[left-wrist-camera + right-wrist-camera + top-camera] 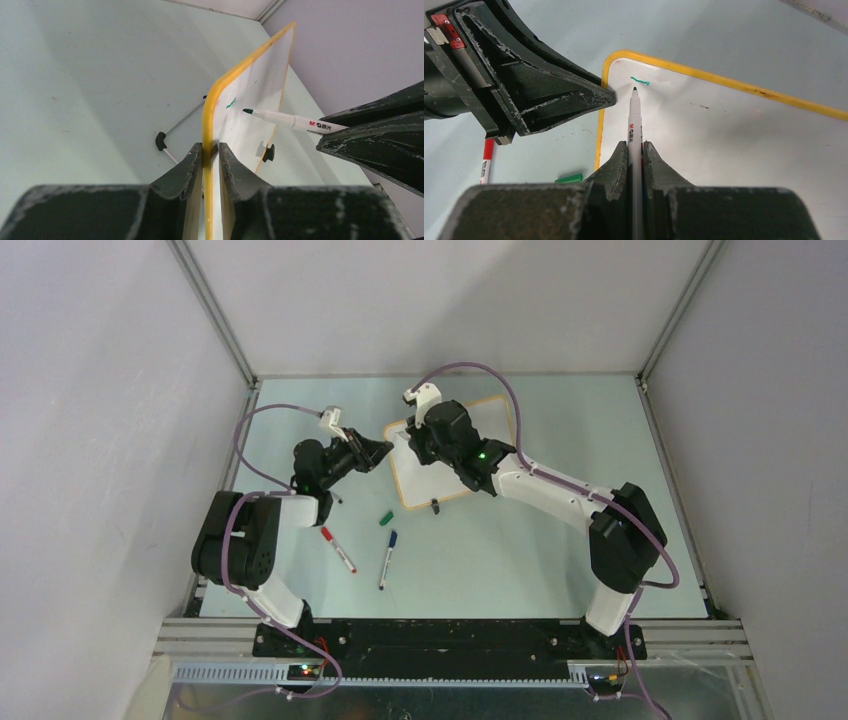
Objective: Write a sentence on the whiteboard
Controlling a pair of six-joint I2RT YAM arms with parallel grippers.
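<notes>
1 green stroke of the sentence (640, 81) on whiteboard (734, 150). Tool: green marker (634, 117), pinched in right gripper (635, 145), long axis straight ahead of jaws, tip just short of stroke. Board's edge clamped by left gripper (210, 147).

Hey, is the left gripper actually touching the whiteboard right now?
Touching. The left wrist view shows the left gripper closed on the whiteboard, with both jaws pressed flat against either side of its yellow frame edge.

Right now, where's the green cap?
Top view: the green cap lies on the table just off the whiteboard's near-left corner, beside the blue marker.
</notes>
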